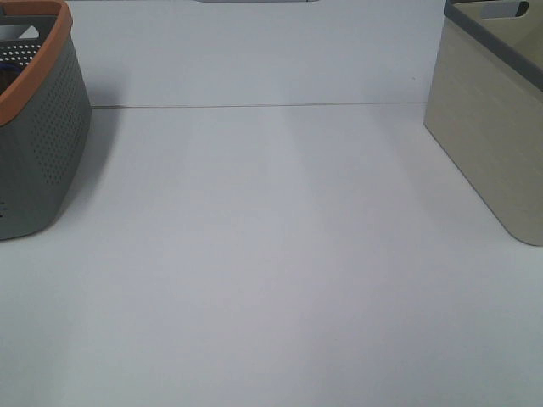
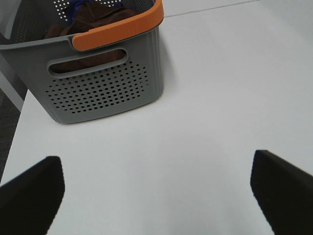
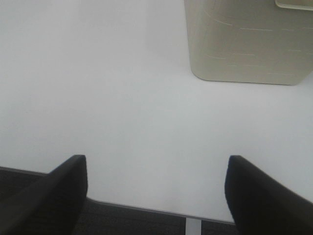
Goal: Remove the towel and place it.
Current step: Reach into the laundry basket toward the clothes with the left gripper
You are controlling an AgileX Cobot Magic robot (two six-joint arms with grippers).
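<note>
- The dark reddish-brown soft cloth towel (image 2: 95, 22) lies bunched inside the grey perforated plastic basket with an orange rim (image 2: 98, 93), and also shows through its handle slot.
- A bit of blue fabric (image 2: 78, 6) sits beside the towel in that basket.
- The left gripper (image 2: 157, 165) hovers over the white table (image 1: 271, 254) near the basket, fingers spread, holding nothing.
- The right gripper (image 3: 155, 164), well apart from the basket, is spread and empty too, facing a beige rectangular bin (image 3: 244, 44).

L hand (image 2: 156, 161) is hovering above the counter (image 2: 195, 98), its two dark fingers (image 2: 34, 196) spreading wide apart w/ nothing btwn them. R hand (image 3: 156, 164) is hanging over the counter's near edge, fingers likewise splaying wide & gripping nothing. Both are pointing fwd & down.
</note>
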